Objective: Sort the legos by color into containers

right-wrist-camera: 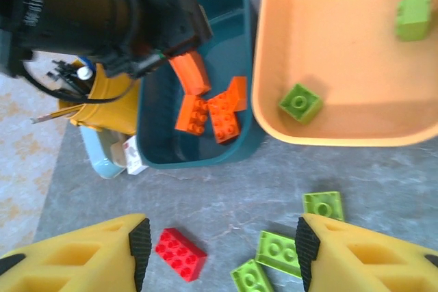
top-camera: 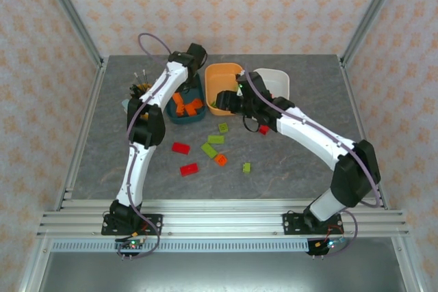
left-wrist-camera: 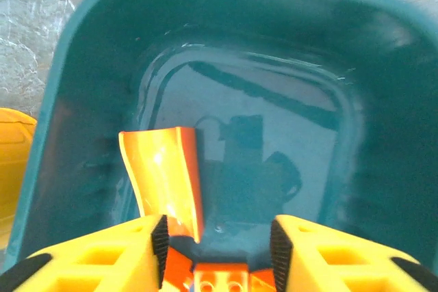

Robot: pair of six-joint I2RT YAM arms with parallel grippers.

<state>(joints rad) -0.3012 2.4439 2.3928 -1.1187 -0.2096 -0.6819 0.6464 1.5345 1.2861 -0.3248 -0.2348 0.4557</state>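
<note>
My left gripper hangs open inside the dark teal bin. An orange lego leans loose by its left finger, with more orange legos below. In the top view that bin sits beside the orange bin and the white bin. My right gripper is open and empty above the table, over a red lego and green legos. Two green legos lie in the orange bin. Red, green and orange legos lie scattered mid-table.
A yellow pen cup with pens stands left of the teal bin, with small white and pale blue items beside it. Metal frame posts and patterned walls enclose the grey table. The right forearm crosses above a red lego.
</note>
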